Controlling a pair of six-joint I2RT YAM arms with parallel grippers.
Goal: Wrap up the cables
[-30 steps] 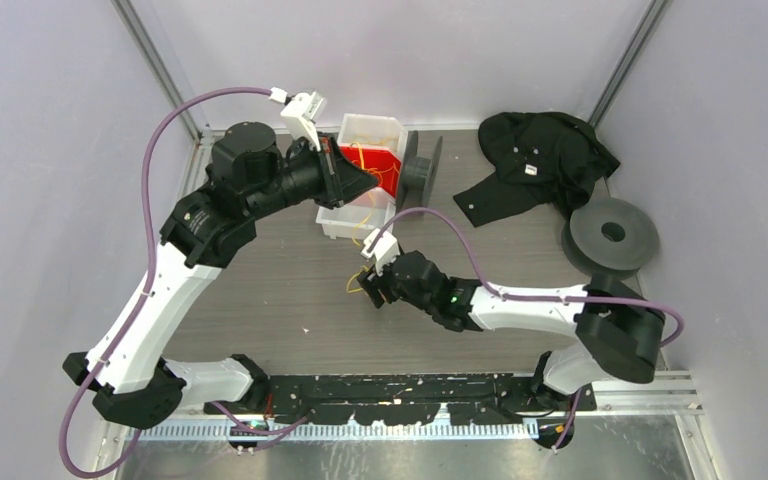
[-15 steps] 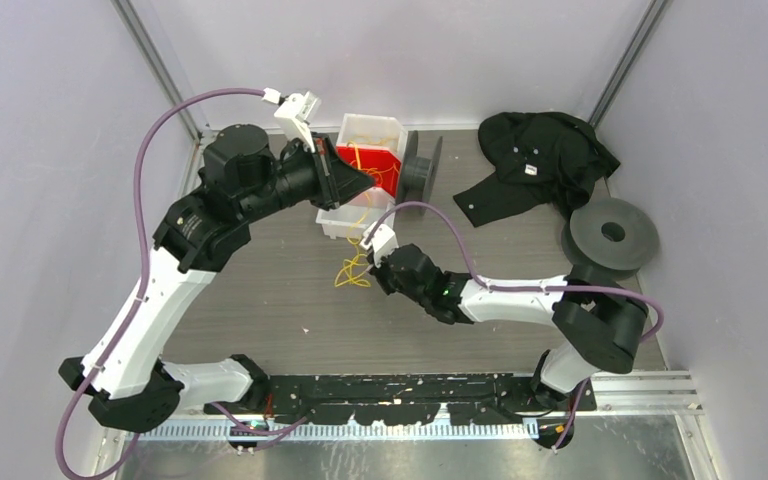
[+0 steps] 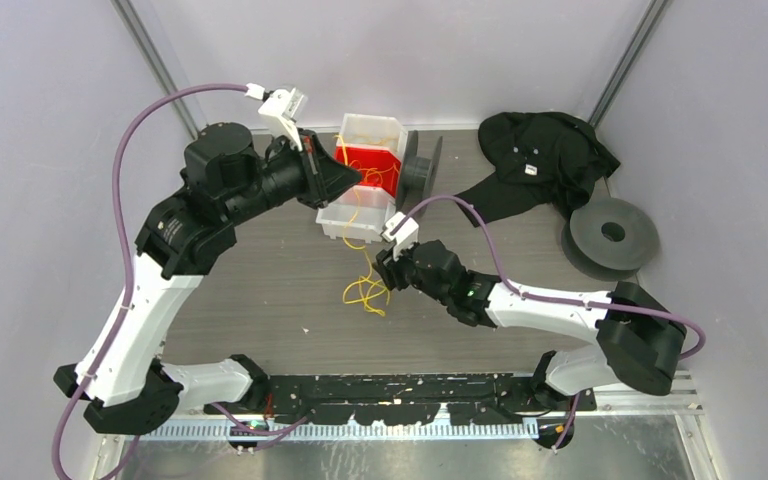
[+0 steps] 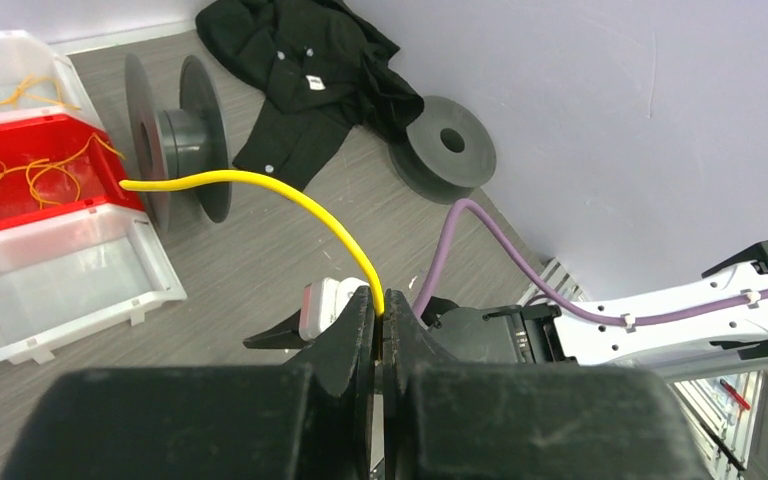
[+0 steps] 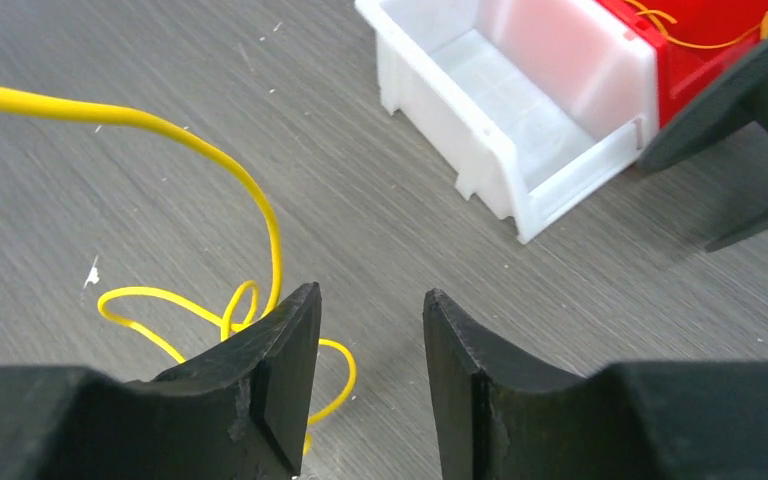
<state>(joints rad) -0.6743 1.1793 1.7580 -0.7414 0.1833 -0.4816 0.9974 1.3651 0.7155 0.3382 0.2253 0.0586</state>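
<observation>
On the table (image 3: pixel 260 285), thin yellow cable (image 3: pixel 365 293) in loose loops; left gripper (image 4: pixel 381 300) clamped on it; right gripper (image 5: pixel 370 302) agape

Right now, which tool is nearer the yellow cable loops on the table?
Right. The right tool is just beside the loops; the left tool is away by the bins.

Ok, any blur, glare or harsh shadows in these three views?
Top external: even, soft light, faint shadows, no glare, thin yellow cable crisp. Left wrist: sharp on the cable, the dark jaws near the lens lack detail. Right wrist: grey wood-grain table in focus, the white plastic bin slightly washed out.
</observation>
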